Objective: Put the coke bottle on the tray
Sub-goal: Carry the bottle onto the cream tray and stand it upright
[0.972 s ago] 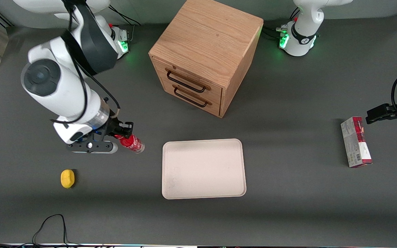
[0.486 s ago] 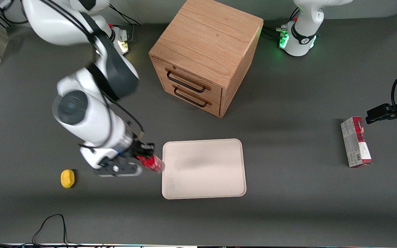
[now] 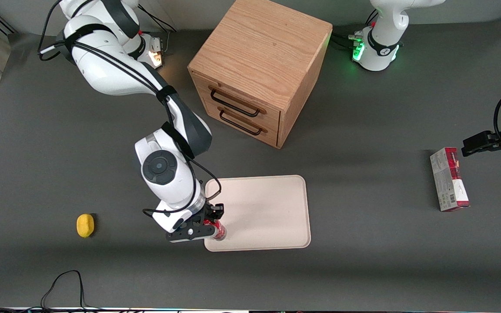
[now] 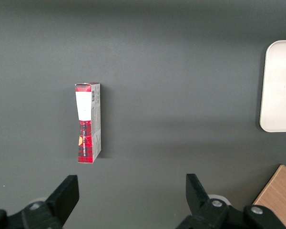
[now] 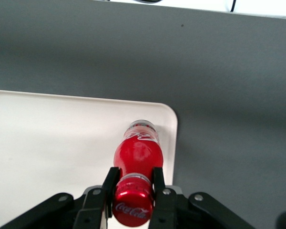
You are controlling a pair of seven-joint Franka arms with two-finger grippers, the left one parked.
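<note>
My right gripper [image 3: 210, 226] is shut on the neck of the coke bottle [image 3: 218, 231], a tiny bottle with a red cap and red label. It holds the bottle over the corner of the cream-white tray [image 3: 268, 208] that is nearest the front camera and toward the working arm's end. In the right wrist view the fingers [image 5: 109, 183] clamp just below the red cap, and the bottle [image 5: 137, 155] hangs over the tray's rounded corner [image 5: 62, 138]. I cannot tell whether the clear base touches the tray. The tray's edge also shows in the left wrist view [image 4: 279, 86].
A wooden drawer cabinet [image 3: 257, 69] stands farther from the front camera than the tray. A small yellow object [image 3: 85, 225] lies toward the working arm's end. A red-and-grey carton [image 3: 449, 179] lies toward the parked arm's end; it also shows in the left wrist view [image 4: 88, 122].
My right gripper has carried the bottle sideways toward the tray and nearer to the front camera. It was beside the tray's edge; now it is over the tray's near corner.
</note>
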